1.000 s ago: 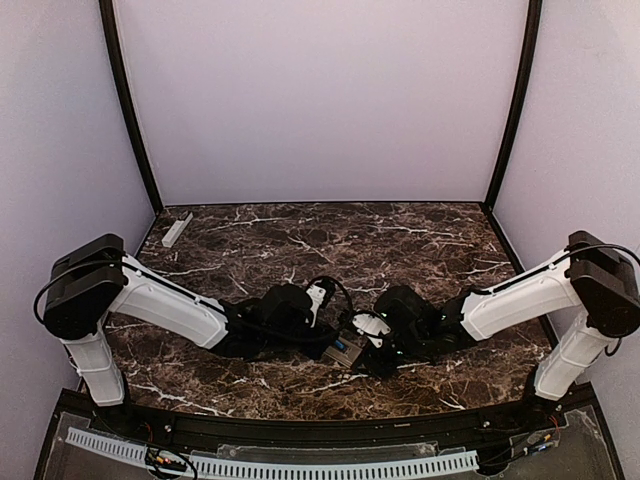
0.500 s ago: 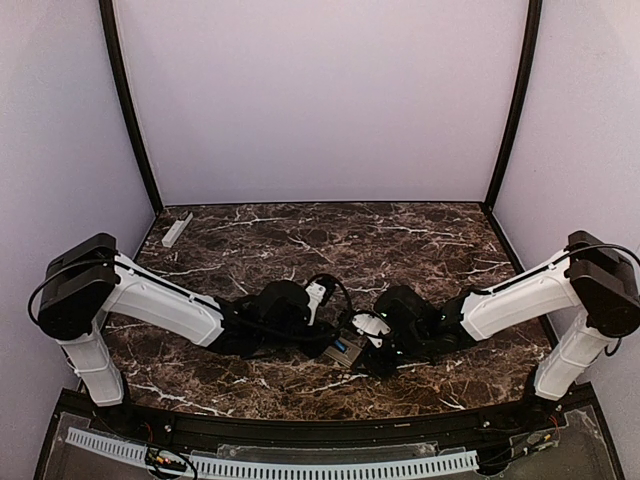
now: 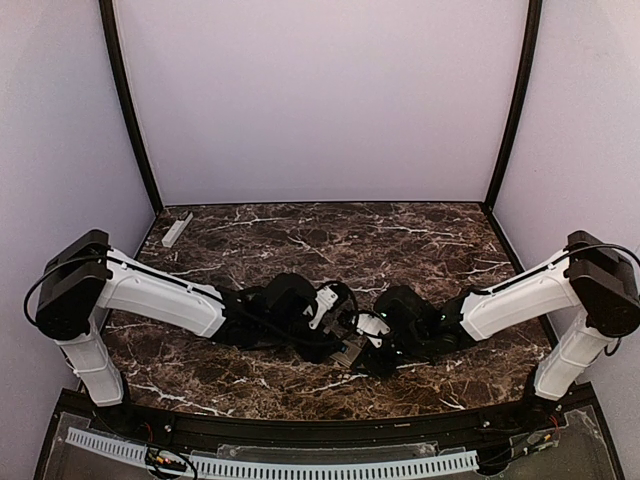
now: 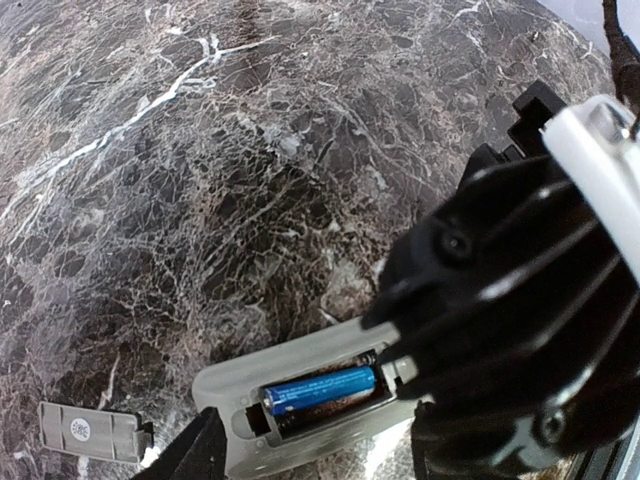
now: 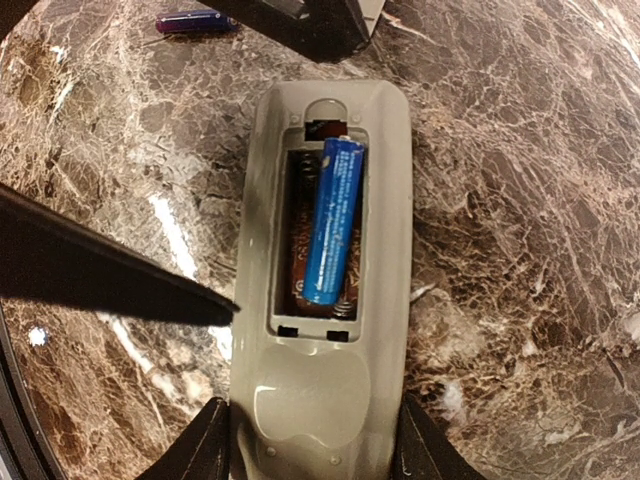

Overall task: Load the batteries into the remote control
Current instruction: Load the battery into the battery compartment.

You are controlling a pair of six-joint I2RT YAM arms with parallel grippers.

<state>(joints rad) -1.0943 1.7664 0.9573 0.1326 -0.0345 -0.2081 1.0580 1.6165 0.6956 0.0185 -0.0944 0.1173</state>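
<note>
The remote control (image 5: 320, 400) lies back-up on the marble with its battery bay uncovered. My right gripper (image 5: 310, 452) is shut on its near end, one finger (image 5: 200, 445) on each side. One of the batteries (image 5: 333, 220), blue, lies in the bay a little askew, and it also shows in the left wrist view (image 4: 320, 388). A second, purple battery (image 5: 195, 20) lies on the table beyond the remote. My left gripper (image 4: 310, 465) hovers open over the remote's (image 4: 300, 350) far end, holding nothing. From above, both grippers meet over the remote (image 3: 347, 352).
The grey battery cover (image 4: 90, 432) lies flat on the marble beside the remote. A narrow pale grey bar (image 3: 177, 228) sits at the back left corner. The right arm's black wrist (image 4: 520, 300) crowds the space right of the remote.
My left gripper has opened and let go of the blue battery, which now rests in the bay. The left arm shifted slightly right. The right gripper has not moved.
</note>
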